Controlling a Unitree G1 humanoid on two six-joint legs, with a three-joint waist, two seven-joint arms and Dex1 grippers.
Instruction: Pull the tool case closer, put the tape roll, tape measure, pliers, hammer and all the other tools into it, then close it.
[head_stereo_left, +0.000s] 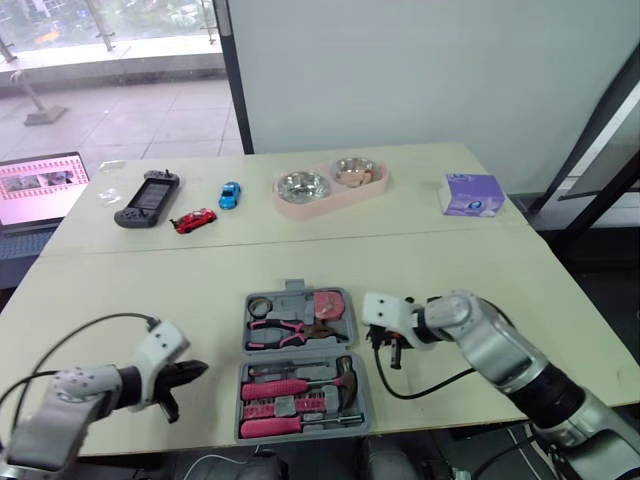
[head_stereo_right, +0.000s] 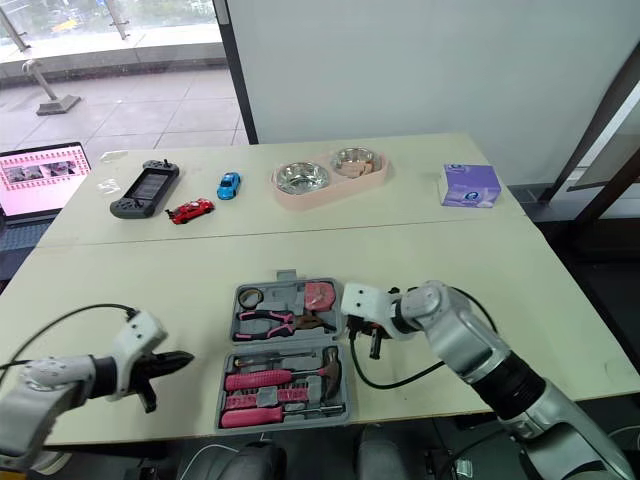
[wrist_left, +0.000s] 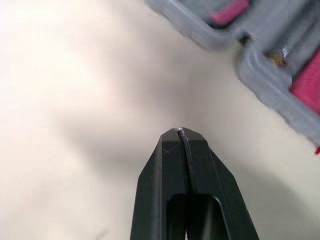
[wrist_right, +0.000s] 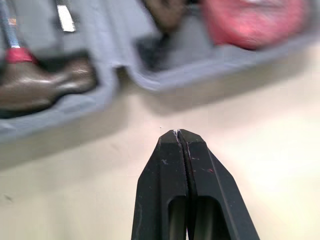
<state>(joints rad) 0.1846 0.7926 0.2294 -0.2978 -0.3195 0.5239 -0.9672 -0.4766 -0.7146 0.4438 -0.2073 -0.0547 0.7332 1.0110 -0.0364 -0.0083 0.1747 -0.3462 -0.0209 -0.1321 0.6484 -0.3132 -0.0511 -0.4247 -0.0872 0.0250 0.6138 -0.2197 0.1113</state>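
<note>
The grey tool case (head_stereo_left: 300, 412) lies open near the table's front edge. Its far half holds a tape roll (head_stereo_left: 260, 305), pink-handled pliers (head_stereo_left: 283, 330) and a pink tape measure (head_stereo_left: 328, 303). In the near half lie a hammer (head_stereo_left: 310, 384) and other pink-handled tools. My left gripper (head_stereo_left: 192, 374) is shut and empty, moving just above the table a short way left of the case. My right gripper (head_stereo_left: 393, 356) is shut and empty too, just right of the case's hinge line. The right wrist view shows the hammer head (wrist_right: 45, 90) and the tape measure (wrist_right: 252, 22) beyond the tips (wrist_right: 179, 132).
At the back stand a pink double bowl (head_stereo_left: 330, 185), a purple tissue box (head_stereo_left: 472, 193), a blue toy car (head_stereo_left: 230, 194), a red toy car (head_stereo_left: 194, 220) and a game controller (head_stereo_left: 148, 197). A laptop (head_stereo_left: 38, 187) sits at the far left. A black cable (head_stereo_left: 425, 385) loops beside the case.
</note>
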